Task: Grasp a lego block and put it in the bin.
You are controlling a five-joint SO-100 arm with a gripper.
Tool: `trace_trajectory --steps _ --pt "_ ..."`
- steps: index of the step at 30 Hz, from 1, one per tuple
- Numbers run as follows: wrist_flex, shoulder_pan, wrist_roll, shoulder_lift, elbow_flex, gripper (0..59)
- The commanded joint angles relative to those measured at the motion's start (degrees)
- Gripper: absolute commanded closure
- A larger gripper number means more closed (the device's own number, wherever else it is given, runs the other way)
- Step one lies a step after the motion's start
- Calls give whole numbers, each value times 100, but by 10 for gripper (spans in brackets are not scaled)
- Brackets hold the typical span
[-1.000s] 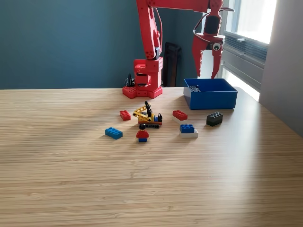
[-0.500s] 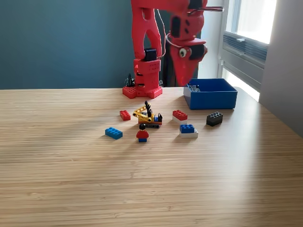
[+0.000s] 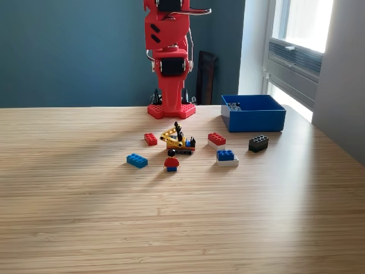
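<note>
Arm (image 3: 170, 51) top cropped; small items in bin (image 3: 254, 112) indistinct.

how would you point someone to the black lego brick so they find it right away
Start at the blue bin near the table's far edge on the exterior view's right. Just in front of it lies the black brick, the only dark one among red and blue bricks.
</note>
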Motion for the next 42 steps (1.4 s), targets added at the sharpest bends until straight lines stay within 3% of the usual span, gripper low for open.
trace_trajectory --steps 1,30,37,42 --pt "-70 141 -44 176 -18 585" --pt "-369 378 -352 185 809 585" --pt "-360 923 -369 185 220 586" --pt "-360 1582 -26 185 -387 586"
